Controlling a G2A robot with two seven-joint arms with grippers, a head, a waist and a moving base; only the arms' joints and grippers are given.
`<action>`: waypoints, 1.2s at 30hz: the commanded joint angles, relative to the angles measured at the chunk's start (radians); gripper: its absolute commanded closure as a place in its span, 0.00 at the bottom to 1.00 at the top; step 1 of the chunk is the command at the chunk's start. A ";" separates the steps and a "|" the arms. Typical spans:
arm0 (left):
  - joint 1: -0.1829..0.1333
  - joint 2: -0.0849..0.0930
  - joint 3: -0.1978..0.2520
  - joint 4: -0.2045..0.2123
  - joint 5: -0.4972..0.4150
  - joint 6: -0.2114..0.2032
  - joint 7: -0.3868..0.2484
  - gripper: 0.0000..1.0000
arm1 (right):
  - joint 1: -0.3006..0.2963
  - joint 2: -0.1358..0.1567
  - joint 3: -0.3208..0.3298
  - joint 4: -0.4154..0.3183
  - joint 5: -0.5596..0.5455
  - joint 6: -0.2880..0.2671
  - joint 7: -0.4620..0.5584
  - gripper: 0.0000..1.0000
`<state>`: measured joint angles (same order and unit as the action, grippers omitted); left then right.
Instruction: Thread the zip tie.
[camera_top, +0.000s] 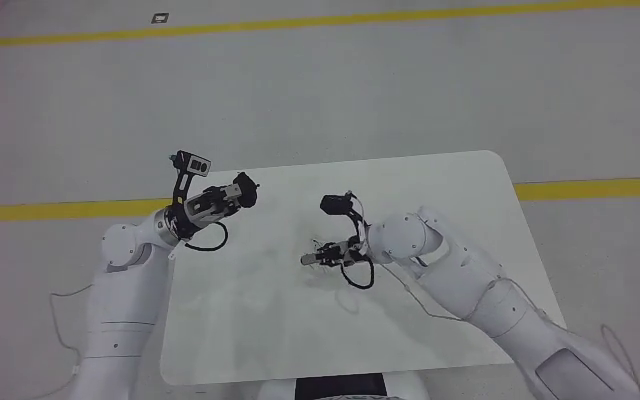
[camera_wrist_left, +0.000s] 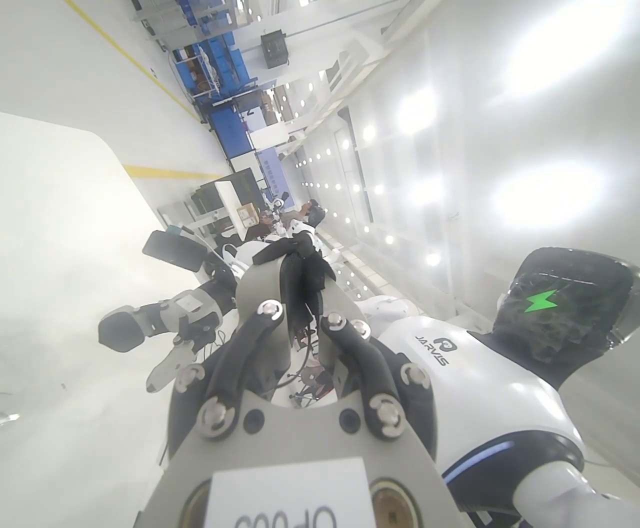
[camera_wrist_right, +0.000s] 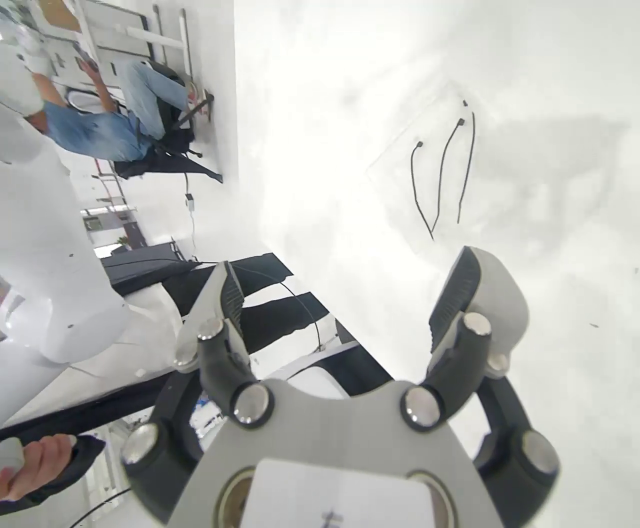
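Observation:
Three black zip ties (camera_wrist_right: 442, 170) lie side by side on the white table (camera_wrist_right: 550, 150), unthreaded, inside a faint square outline. My right gripper (camera_wrist_right: 347, 280) hangs open a short way back from them, nothing between its ribbed pads (camera_wrist_right: 457, 285). From above, the right gripper (camera_top: 312, 258) sits low over the middle of the table (camera_top: 420, 190). My left gripper (camera_wrist_left: 297, 280) is raised near the table's far left corner, its fingers closed on a bunched black object at the tips. The left gripper (camera_top: 244, 190) points right and toward the far edge.
The table's rounded edge runs close behind the left arm. Bare table surface lies between the two grippers and toward the front edge. Yellow floor lines (camera_top: 300, 22) run beyond the table.

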<state>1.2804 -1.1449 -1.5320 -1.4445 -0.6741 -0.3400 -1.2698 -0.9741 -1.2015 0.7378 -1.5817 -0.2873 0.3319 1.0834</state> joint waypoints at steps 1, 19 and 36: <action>0.000 0.000 0.000 0.000 0.000 0.000 0.000 1.00 | 0.057 -0.022 -0.046 0.055 0.006 0.008 0.005 0.00; 0.000 0.000 0.000 0.000 0.000 0.000 0.000 1.00 | 0.188 -0.113 -0.186 0.251 -0.031 0.008 -0.027 0.00; 0.000 0.000 0.000 0.000 0.000 0.000 0.000 1.00 | 0.188 -0.113 -0.186 0.251 -0.031 0.008 -0.027 0.00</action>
<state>1.2804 -1.1449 -1.5320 -1.4445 -0.6741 -0.3400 -1.2698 -0.7859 -1.3143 0.5517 -1.3308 -0.3184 0.3400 1.0568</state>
